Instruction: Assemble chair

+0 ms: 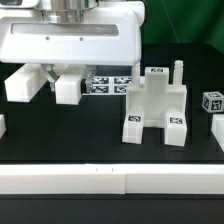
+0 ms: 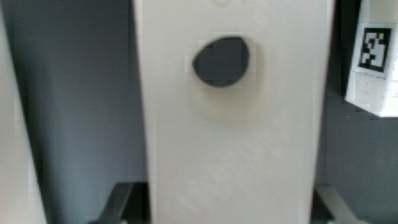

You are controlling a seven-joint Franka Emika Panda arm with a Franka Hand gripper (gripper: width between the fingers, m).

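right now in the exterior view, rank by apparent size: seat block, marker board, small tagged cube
1. seat block
2. marker board, only partly visible, so unsure against the cube
3. small tagged cube

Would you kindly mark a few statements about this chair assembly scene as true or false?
1. The long bar has a dark oval hole. True.
2. The jaws stand empty. False: they are closed on the long bar.
3. The seat block stands on the table and shows square tags. True.
4. The small cube sits on top of the seat block. False: it rests on the table, apart from the seat block, to the exterior view's right of it.
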